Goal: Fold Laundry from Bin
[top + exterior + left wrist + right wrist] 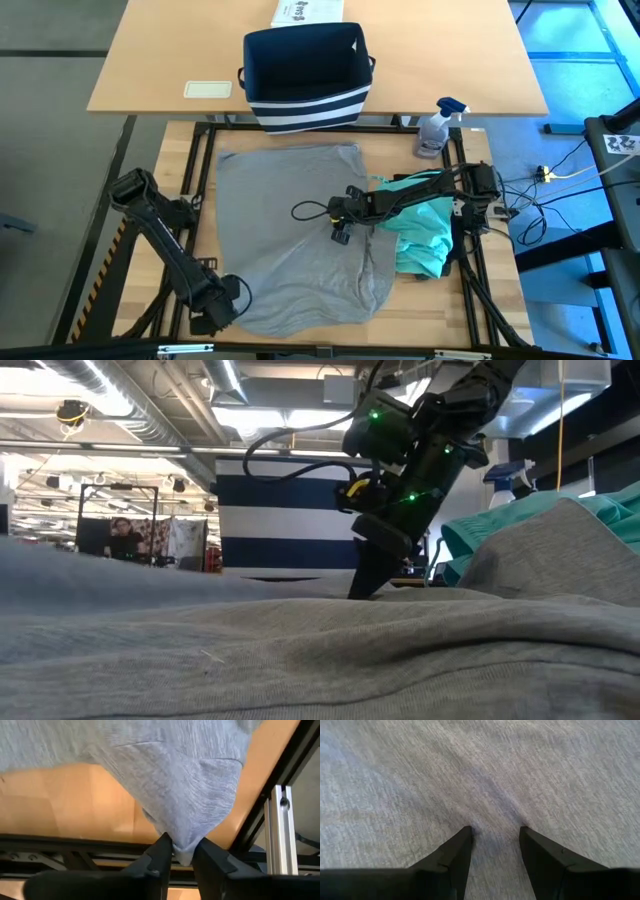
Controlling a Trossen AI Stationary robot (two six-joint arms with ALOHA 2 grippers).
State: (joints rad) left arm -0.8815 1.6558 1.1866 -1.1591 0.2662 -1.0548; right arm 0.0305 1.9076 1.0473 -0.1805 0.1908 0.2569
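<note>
1. High view: grey T-shirt (295, 235) lies mid-bench; bin (305, 75) at twelve o'clock.
2. Left wrist: my left hand (182, 851) pinches its corner (barely); it could slip free.
3. Right wrist: my right hand (496, 836), spread, presses cloth; dragging might bunch it.

1. A light wooden work table (205, 215) with a black metal frame carries a grey cloth T-shirt (285, 230), spread flat, and a crumpled teal garment (425, 235) just beside it.
2. A pale wooden desk (150, 60) behind bears a navy-blue fabric bin (305, 75) with white stripes, a white printed box (305, 10) and a pale flat card (208, 89).
</note>
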